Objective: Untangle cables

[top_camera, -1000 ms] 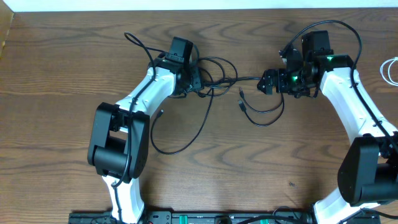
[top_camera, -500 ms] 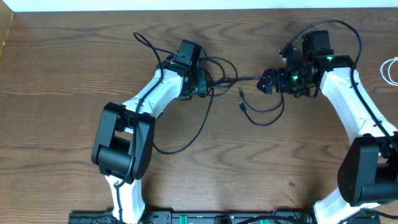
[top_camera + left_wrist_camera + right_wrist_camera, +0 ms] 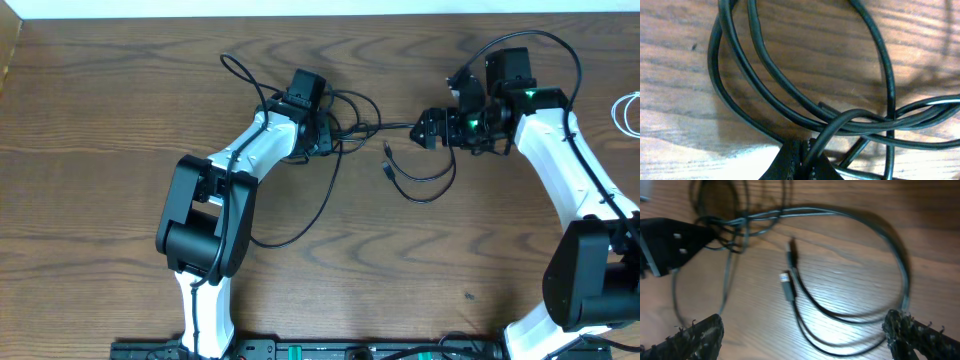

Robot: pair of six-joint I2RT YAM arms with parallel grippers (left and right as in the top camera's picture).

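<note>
Dark wood-grain table [image 3: 90, 230]

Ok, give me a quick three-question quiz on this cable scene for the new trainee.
1. Fill in: the white cable lies on the robot's ____ side.
2. True or false: the right gripper is shut.
3. The left gripper pinches: A the white cable, B a black cable, C nothing.

Key: 1 right. 2 false, its jaws stand wide open. 3 B.
</note>
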